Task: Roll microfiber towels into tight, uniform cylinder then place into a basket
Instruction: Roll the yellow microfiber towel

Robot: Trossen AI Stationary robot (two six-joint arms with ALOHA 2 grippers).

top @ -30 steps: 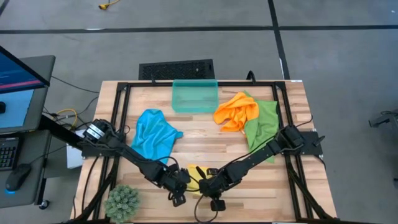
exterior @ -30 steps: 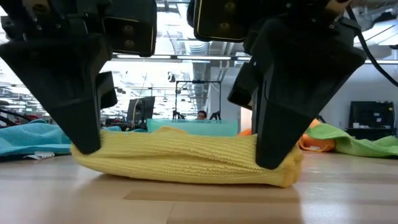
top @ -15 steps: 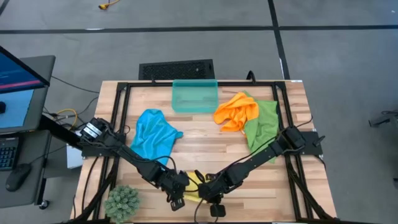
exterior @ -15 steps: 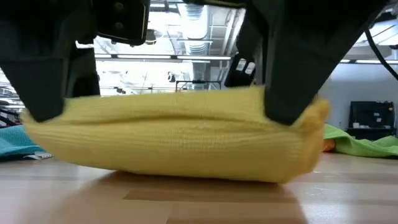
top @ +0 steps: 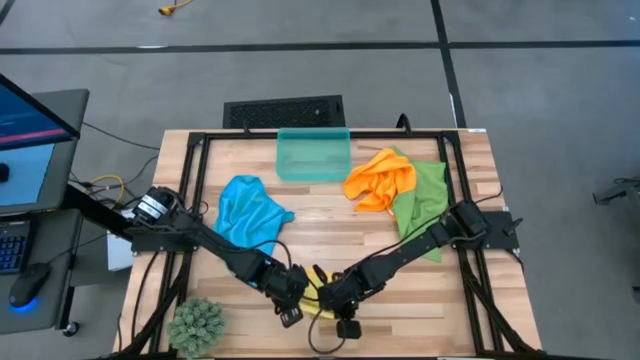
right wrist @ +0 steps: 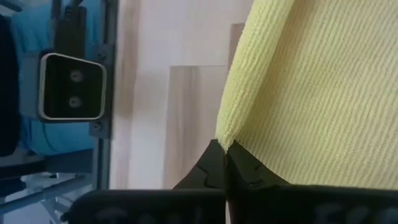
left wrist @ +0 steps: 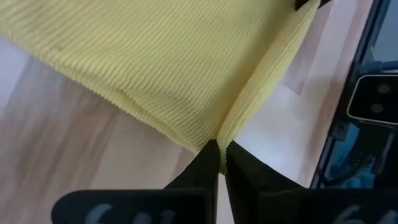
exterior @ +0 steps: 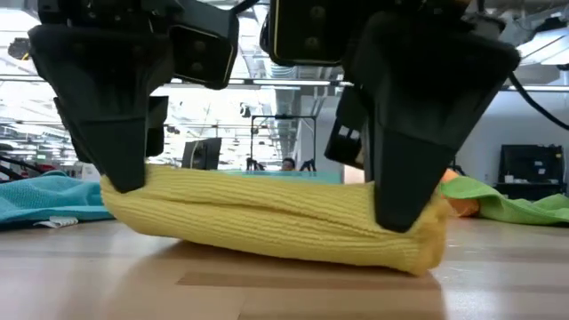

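From above the yellow towel (top: 316,291) barely showed; the low view showed it rolled, left gripper (exterior: 124,178) and right gripper (exterior: 400,213) each pinching an end

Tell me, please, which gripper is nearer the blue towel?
Left. The left gripper sits just below the blue towel, near the table's front edge, shut on the yellow towel. The right gripper pinches that towel's other end, farther away.
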